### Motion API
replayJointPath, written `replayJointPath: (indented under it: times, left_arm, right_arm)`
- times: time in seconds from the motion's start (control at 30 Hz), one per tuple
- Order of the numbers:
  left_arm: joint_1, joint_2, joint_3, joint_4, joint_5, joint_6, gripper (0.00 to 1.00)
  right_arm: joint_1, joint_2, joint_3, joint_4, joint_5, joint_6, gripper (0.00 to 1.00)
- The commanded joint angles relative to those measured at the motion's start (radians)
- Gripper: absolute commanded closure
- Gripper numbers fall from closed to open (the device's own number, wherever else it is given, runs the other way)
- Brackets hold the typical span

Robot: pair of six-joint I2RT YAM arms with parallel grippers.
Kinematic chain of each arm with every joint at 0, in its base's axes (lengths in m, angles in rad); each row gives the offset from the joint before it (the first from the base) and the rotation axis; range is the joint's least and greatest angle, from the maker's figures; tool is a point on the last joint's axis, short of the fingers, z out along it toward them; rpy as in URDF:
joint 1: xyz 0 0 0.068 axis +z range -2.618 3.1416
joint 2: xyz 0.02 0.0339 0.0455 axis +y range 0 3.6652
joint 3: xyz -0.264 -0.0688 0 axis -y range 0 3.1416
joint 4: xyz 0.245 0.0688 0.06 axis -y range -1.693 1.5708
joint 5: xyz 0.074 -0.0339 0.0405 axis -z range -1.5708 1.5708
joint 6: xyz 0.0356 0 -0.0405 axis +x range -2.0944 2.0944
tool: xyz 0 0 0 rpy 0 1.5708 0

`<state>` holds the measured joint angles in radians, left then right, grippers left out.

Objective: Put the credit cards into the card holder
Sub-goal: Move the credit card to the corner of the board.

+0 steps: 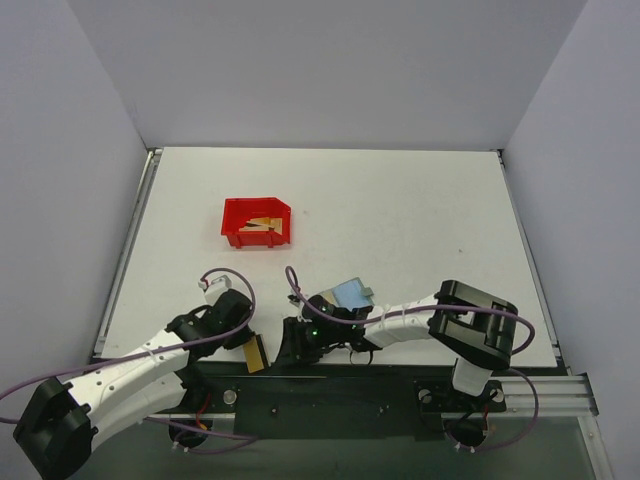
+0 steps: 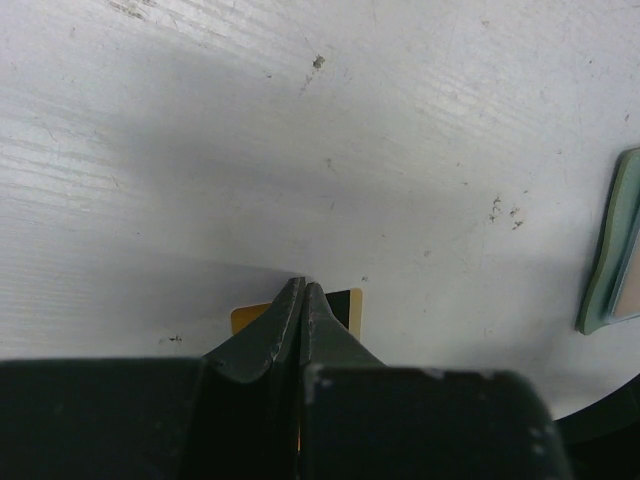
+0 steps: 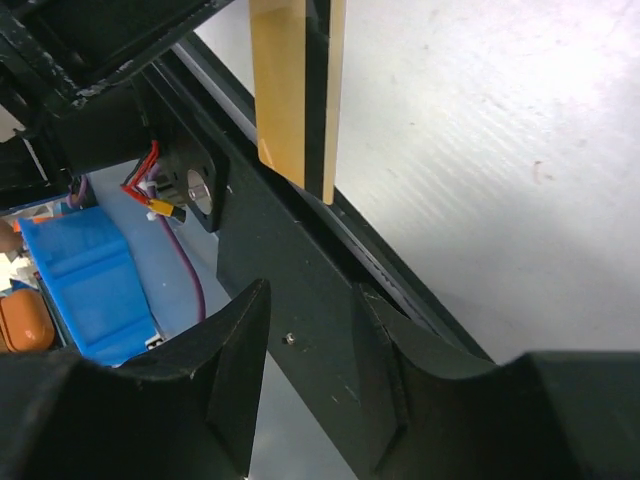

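- Left gripper (image 2: pixel 303 288), left of the card holder (image 2: pixel 608 250), clamps a credit card (image 2: pixel 347 308).
- Right gripper (image 3: pixel 312 300) gapes empty, seemingly near the holder.
- Thin, stiff, slick: pinch its flat faces.

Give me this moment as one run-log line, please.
left gripper: shut on card | right gripper: open, empty | wallet: on table | bin: holds cards
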<state>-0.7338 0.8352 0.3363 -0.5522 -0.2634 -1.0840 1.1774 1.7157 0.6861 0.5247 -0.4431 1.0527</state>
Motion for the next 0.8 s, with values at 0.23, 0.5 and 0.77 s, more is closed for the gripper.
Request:
replayJointPath:
  times: [0.23, 0.5, 0.77]
  left_arm:
    - [-0.009, -0.004, -0.006, -0.060, 0.013, -0.007, 1.00]
    - [-0.007, 0.001, -0.003, -0.058, 0.015, 0.004, 1.00]
    - [-0.007, -0.005, -0.003, -0.054, 0.023, 0.009, 1.00]
  right_arm:
    - [0.033, 0.093, 0.020, 0.098, 0.047, 0.105, 0.62]
    - [0.047, 0.142, 0.021, 0.143, 0.109, 0.156, 0.61]
    - [0.051, 0.160, -0.002, 0.166, 0.243, 0.202, 0.61]
